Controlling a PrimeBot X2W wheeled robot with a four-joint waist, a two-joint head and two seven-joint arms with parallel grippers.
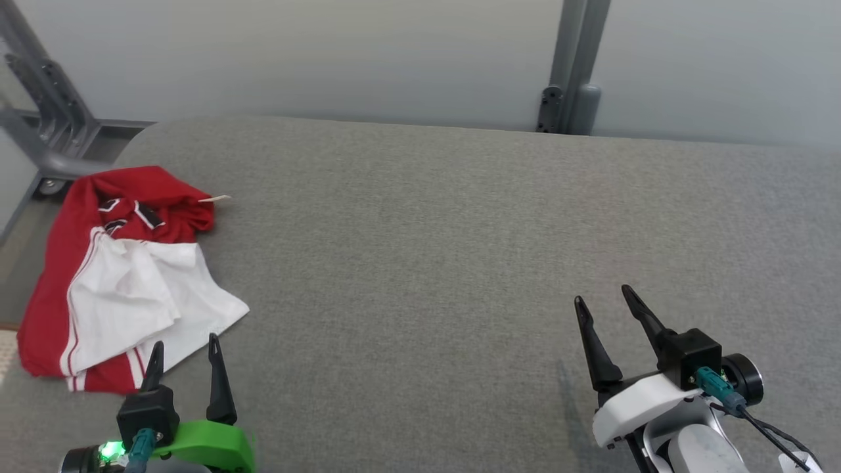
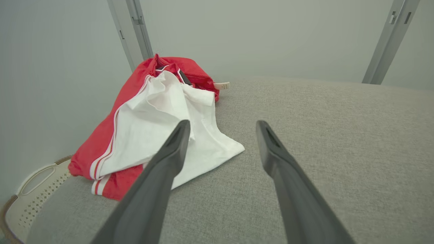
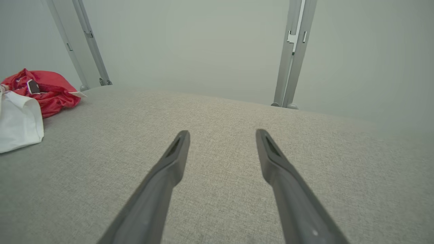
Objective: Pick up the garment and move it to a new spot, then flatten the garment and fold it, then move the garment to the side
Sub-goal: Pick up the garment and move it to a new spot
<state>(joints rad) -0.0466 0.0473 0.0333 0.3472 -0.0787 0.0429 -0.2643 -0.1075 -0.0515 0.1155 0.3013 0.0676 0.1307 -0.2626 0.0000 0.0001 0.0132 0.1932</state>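
Note:
A red and white garment (image 1: 125, 276) lies crumpled at the left end of the grey table (image 1: 460, 263), partly draped over the table's left edge. My left gripper (image 1: 185, 348) stands open just below the garment's near hem, with nothing between its fingers. The left wrist view has the garment (image 2: 152, 125) ahead and to the left of the open gripper (image 2: 222, 125). Far to the right, my right gripper (image 1: 604, 299) is open over bare table. Seen from the right wrist, the garment (image 3: 30, 101) sits at the far left and the gripper (image 3: 222, 134) holds nothing.
A grey wall runs behind the table, with a metal post (image 1: 571, 66) at the back right and a metal frame (image 1: 46, 112) at the back left. A pale perforated basket (image 2: 30, 196) sits below the table's left edge.

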